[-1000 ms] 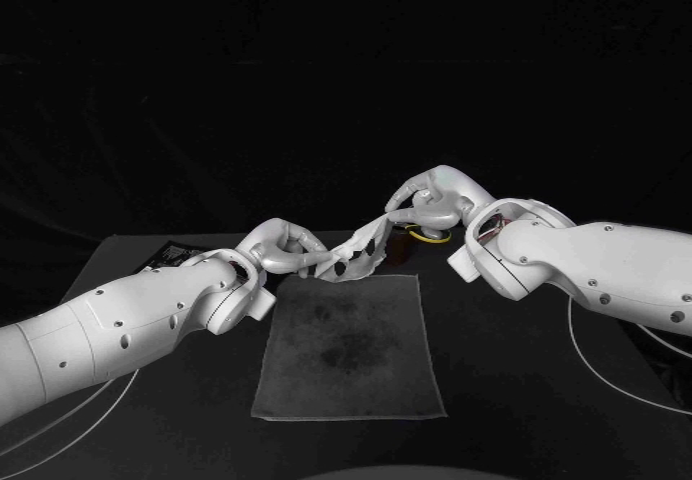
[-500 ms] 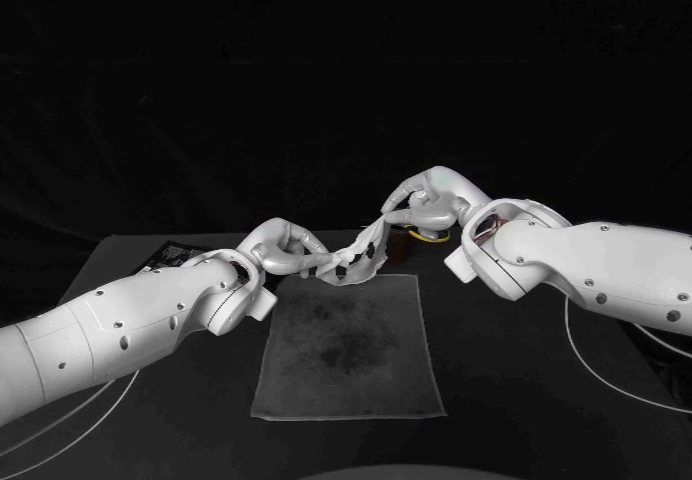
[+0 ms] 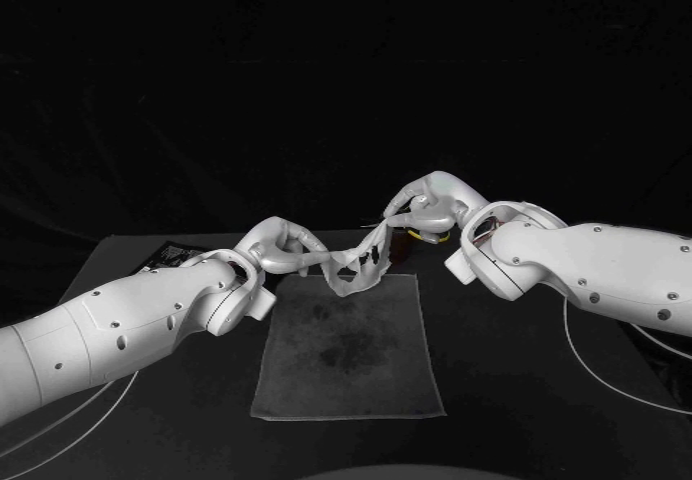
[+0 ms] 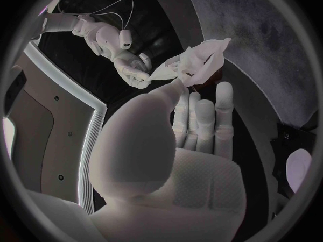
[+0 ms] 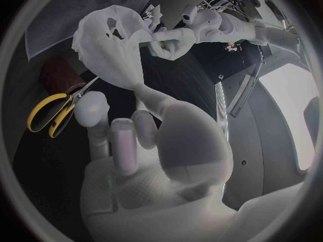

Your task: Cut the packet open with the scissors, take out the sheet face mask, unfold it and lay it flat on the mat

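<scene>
Now the left hand point(image 3: 283, 246) pinches the left edge of the mask point(image 3: 358, 262) between thumb and a fingertip, its other fingers stretched out. The right hand point(image 3: 430, 205) pinches the mask's right edge the same way, higher and farther back, with its other fingers loosely curled.

Between the 2 hands the mask hangs in the air as a crumpled, partly opened white sheet. It sags in the middle, and its cut-out holes show. Its lowest fold hangs above the far edge of the mat point(image 3: 346, 350); whether it touches the mat I cannot tell.

The mat lies flat and grey on the table point(image 3: 505, 400) between the 2 arms, its long side running near to far. The scissors point(image 5: 50, 113), with yellow handles, are held off the table at the right hand's curled fingers, just right of the mat's far right corner. A dark reddish thing point(image 5: 57, 75) sits just beside the scissors; what it is I cannot tell.
</scene>
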